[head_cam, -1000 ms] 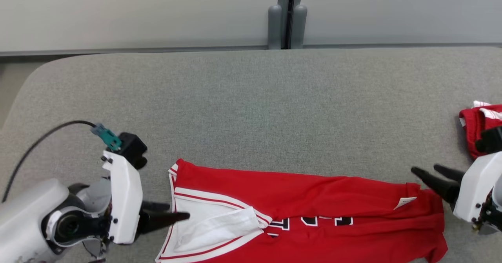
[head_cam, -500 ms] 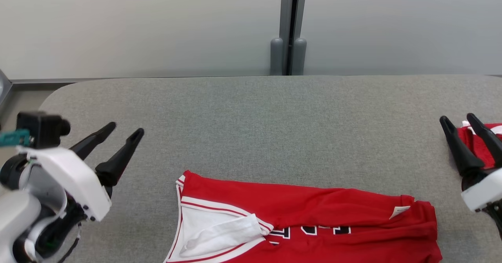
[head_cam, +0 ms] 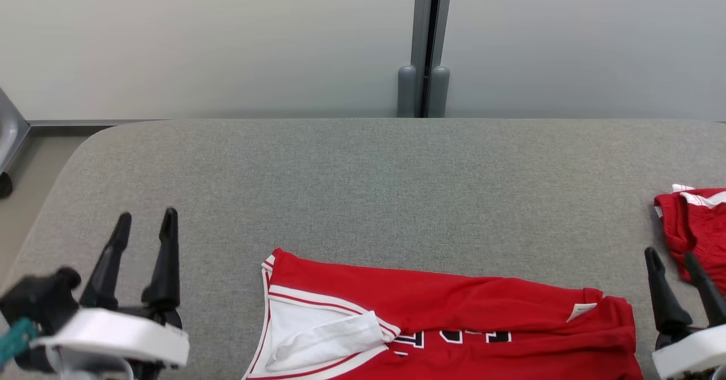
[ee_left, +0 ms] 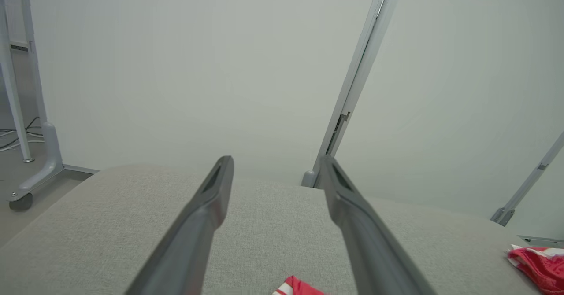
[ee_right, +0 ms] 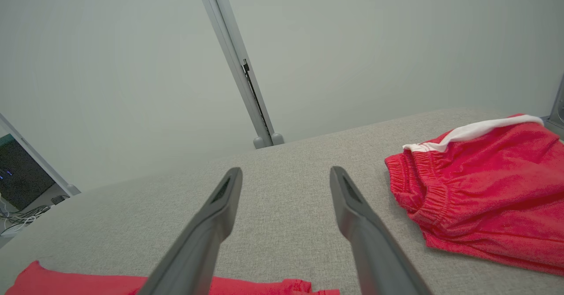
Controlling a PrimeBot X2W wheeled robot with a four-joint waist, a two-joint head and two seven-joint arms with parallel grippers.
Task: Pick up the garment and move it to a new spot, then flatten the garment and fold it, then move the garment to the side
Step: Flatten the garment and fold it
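Red garment (head_cam: 454,306) flat on the grey counter (head_cam: 363,187), an arm at each end.
It lies at the near edge; left fingers (head_cam: 164,255) and right fingers (head_cam: 662,292) stand spread apart, holding nothing; red shorts (head_cam: 692,227) lie far right.

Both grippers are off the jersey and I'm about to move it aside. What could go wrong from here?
The shorts lie close beside the open right gripper; a sweep that way may snag them or land the jersey on them.
The white flap at the jersey's left end lies loose; lifting there with the left gripper may undo the fold.
The jersey's near part runs off the head view's bottom edge, so a grasp there would be blind.
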